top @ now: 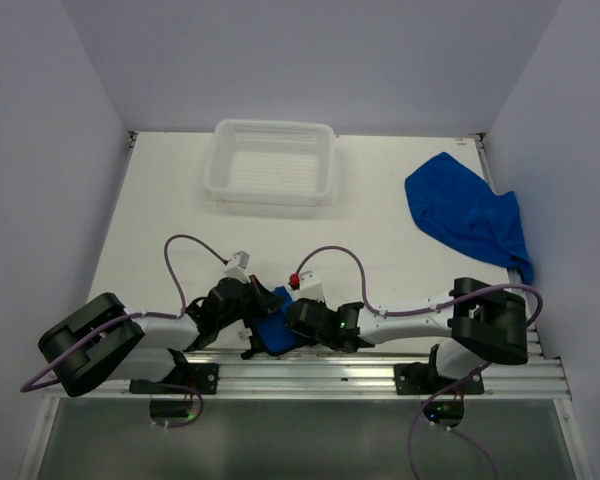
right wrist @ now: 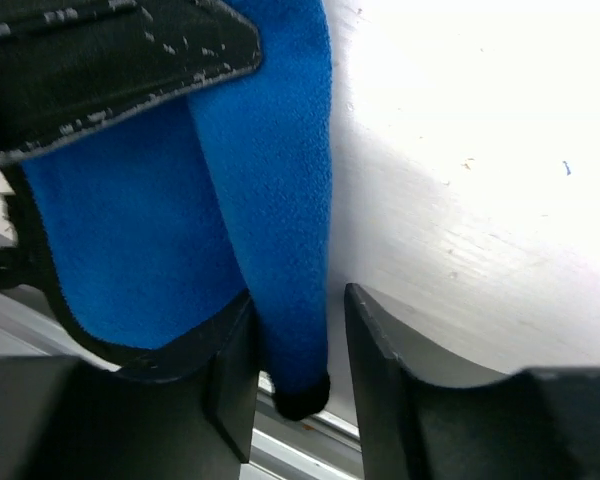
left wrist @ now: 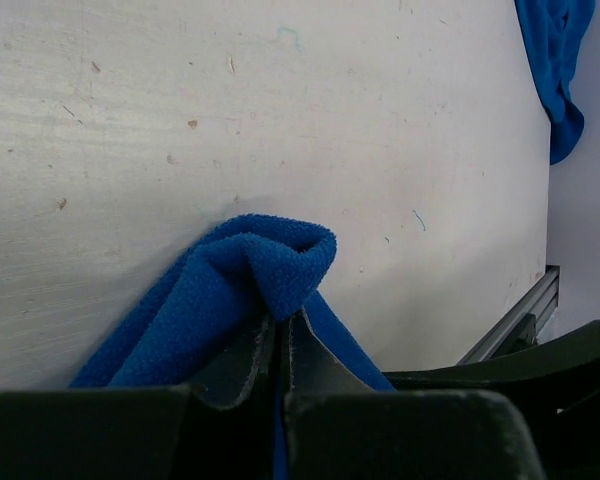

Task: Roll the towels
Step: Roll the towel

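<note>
One blue towel (top: 271, 330) lies bunched at the table's near edge, between my two grippers. My left gripper (top: 252, 322) is shut on it. In the left wrist view a fold of the towel (left wrist: 250, 270) bulges out above the shut left gripper (left wrist: 282, 325), with cloth pinched in the seam. My right gripper (top: 294, 322) reaches in from the right. In the right wrist view a hanging fold of the towel (right wrist: 275, 180) sits between the spread jaws of the right gripper (right wrist: 298, 300), against one finger with a gap to the other. A second blue towel (top: 467, 215) lies crumpled at the back right.
A white plastic basket (top: 271, 190) stands at the back centre with nothing in it. The metal rail (top: 380, 375) runs along the near edge under the arms. White walls close the table in on the left, back and right. Purple cables (top: 180, 260) loop over the arms.
</note>
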